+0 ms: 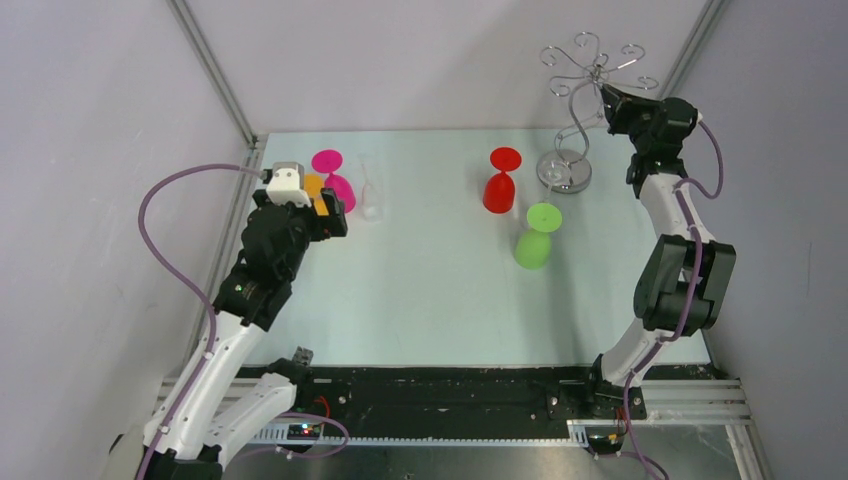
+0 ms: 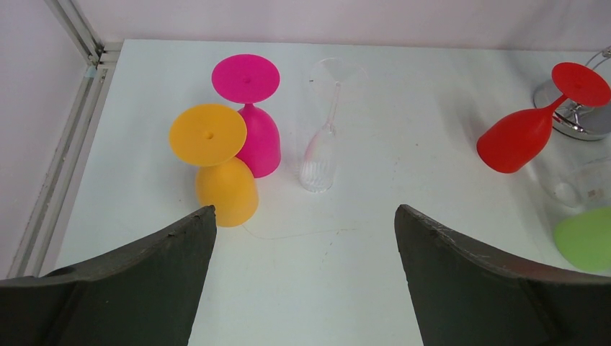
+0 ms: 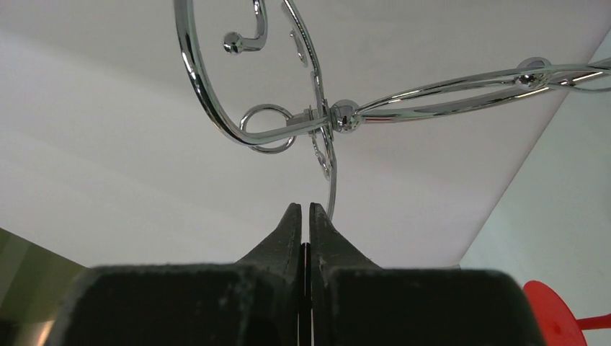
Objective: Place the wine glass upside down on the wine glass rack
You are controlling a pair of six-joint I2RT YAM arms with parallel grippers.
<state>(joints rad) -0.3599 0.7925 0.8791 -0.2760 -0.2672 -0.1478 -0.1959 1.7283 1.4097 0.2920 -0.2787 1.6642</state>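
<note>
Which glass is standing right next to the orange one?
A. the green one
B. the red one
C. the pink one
C: in the left wrist view the pink glass stands upside down right beside the orange glass.

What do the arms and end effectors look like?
The left arm and right arm have white links, black joint housings and a looping purple cable. The left end effector and right end effector each have two dark, matte, tapered fingers with scuffed edges.
</note>
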